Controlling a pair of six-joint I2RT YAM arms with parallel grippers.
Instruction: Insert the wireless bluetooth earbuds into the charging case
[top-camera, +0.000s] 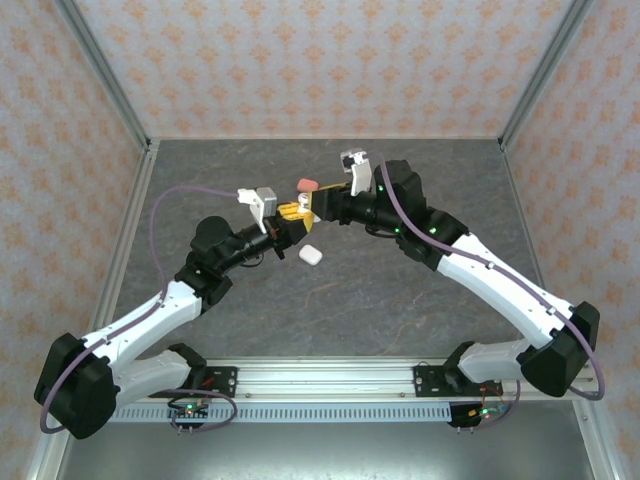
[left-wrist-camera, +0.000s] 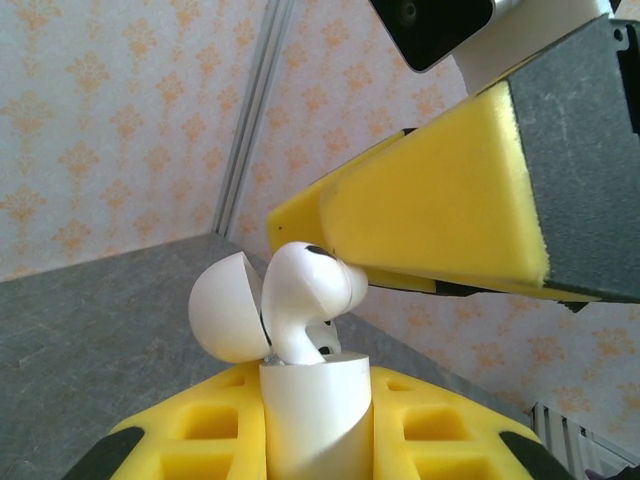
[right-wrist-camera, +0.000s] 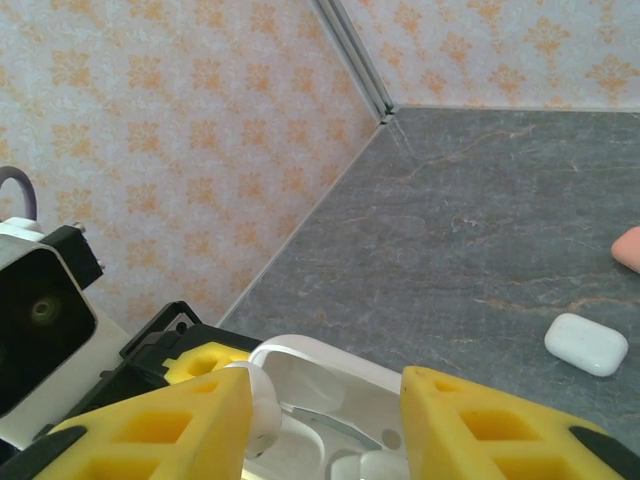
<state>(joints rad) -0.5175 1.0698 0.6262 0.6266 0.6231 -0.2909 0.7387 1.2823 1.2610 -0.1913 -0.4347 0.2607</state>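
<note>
**Holding the open case aloft, earbud stem-down in its well**

Orientation: in the left wrist view I see one white earbud (left-wrist-camera: 305, 288) standing in the charging case (left-wrist-camera: 318, 425). Its long axis runs close to upright. The stem goes down into the case, and the bulbous head sits on top, tipped toward the right side of that view. A dark oval patch marks the crown of the head.

Materials: earbud and case are smooth, glossy white plastic with rounded edges. The case lid (left-wrist-camera: 222, 308) is swung open, a domed shell just beside the earbud's head. The tool pads are yellow blocks with square pockets, on black carriers. The surface (top-camera: 400, 300) is grey, stone-veined and matte. The walls carry a pale orange floral print.

Tools: the left tool (top-camera: 291, 212) is clenched on the case body, which stands up between its pads, raised off the surface in mid-workspace. The right tool (right-wrist-camera: 322, 400) hangs over the open case with its jaws parted, and I see nothing pinched between them. One finger (left-wrist-camera: 430, 215) of it, a yellow wedge, sits just beside the earbud's head, above and to the right. I cannot tell whether they touch.

Elsewhere: a closed white case (right-wrist-camera: 587, 344) lies flat on the surface near the tools. A pink case (top-camera: 307, 184) lies beyond them.
</note>
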